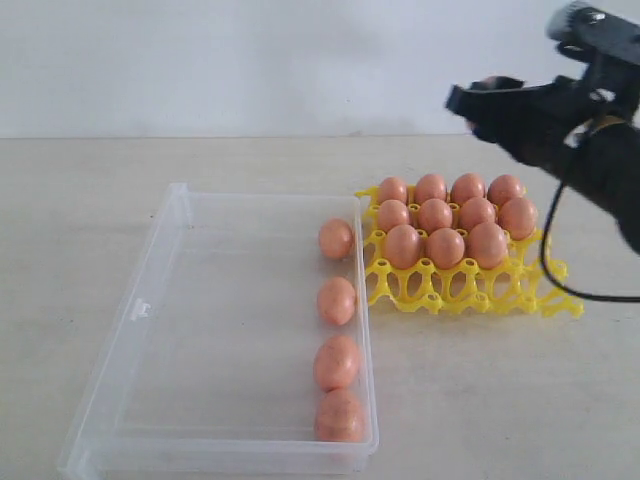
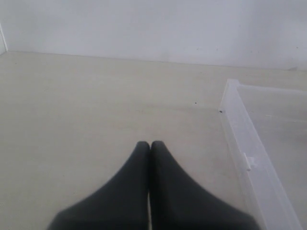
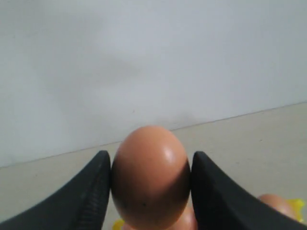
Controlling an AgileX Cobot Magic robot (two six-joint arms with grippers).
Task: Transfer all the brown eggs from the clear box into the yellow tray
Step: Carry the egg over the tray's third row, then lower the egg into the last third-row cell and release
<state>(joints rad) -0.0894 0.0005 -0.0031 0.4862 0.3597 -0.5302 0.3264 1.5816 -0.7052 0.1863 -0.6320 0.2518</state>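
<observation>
Several brown eggs [image 1: 336, 300] lie in a line along the right wall of the clear box [image 1: 150, 290]. The yellow tray [image 1: 450, 292] to its right holds several eggs [image 1: 446, 246] in its back rows; the front row of cups stands bare. My right gripper [image 1: 480, 97] hangs high above the tray's far edge, shut on one brown egg [image 3: 149, 177] between its fingers [image 3: 98, 182]. Below it, part of an egg in the tray [image 3: 274, 204] shows. My left gripper [image 2: 149, 143] is shut on nothing, over bare table beside the clear box's corner [image 2: 235, 103].
The pale table [image 1: 90, 190] runs back to a white wall [image 1: 250, 60]. A black cable [image 1: 560, 260] loops down from the right arm beside the tray's right end. The box has a small latch tab [image 1: 138, 308] on its left side.
</observation>
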